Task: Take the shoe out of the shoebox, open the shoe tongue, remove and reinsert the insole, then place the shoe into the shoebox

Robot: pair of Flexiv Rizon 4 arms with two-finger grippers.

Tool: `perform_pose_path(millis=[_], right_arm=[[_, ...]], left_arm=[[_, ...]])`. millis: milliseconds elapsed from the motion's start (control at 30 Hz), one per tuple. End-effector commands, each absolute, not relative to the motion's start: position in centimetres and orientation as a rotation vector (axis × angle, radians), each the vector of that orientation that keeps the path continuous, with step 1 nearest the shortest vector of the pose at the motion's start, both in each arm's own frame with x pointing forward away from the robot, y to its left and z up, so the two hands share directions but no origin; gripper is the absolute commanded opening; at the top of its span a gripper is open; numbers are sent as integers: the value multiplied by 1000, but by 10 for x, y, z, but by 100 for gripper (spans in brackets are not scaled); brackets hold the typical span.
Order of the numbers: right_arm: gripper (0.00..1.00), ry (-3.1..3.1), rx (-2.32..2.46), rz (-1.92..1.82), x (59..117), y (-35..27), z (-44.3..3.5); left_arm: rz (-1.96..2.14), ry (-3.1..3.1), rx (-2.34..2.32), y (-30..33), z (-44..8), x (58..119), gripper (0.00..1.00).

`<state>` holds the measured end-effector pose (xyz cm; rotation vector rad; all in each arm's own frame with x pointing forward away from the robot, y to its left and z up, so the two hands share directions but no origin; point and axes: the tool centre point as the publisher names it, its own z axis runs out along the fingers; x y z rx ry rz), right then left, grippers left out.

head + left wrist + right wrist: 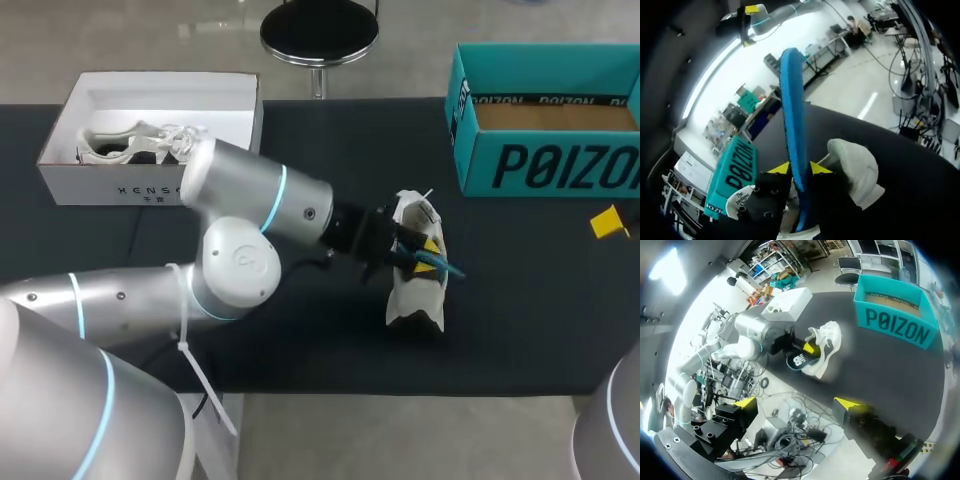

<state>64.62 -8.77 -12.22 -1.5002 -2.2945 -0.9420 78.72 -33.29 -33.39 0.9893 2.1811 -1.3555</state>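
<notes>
The shoe (412, 295) lies on the dark surface (520, 330), at about four o'clock from the surface's middle. It is white, tipped on its side, with its opening turned toward ten o'clock, where the left arm (255, 195) comes in. The left fingers (425, 248) are at the shoe's opening, closed on the blue insole (432, 262). In the left wrist view both yellow tips press the insole (792, 125) from either side. The strip stands up between the left fingers (800, 168) and runs on ahead of them, and the shoe (855, 170) sits just beside and under them.

The white shoebox (110, 185) stands at ten o'clock on the surface, lid off, with a second shoe (130, 145) inside. A teal box (540, 165) stands open at two o'clock, well apart from the shoe.

The right fingers (796, 405) are spread wide and grip nothing. They are held off the near edge of the surface, well apart from the shoe (826, 342), which shows ahead of them with the teal box (895, 320) beyond it.
</notes>
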Motion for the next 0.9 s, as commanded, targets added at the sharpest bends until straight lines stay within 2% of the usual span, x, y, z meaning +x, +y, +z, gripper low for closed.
perform_pose_path(millis=[33,267,300,333,367,900], right_arm=[[100,-2293,-1525,-990,636,-88,-124],[100,-2293,-1525,-990,636,-88,-124],[100,-2293,-1525,-990,636,-88,-124],[100,-2293,-1525,-990,636,-88,-124],[100,-2293,-1525,-990,636,-88,-124],[100,-2293,-1525,-990,636,-88,-124]], left_arm=[[-1354,2181,1001,-331,-324,780,51],[-1379,2170,1018,-334,-317,771,34],[-1381,2169,1020,-334,-317,770,26],[-1383,2167,1020,-334,-316,770,4],[-1388,2163,1019,-335,-316,770,0],[-1258,2095,1108,-334,-337,794,0]])
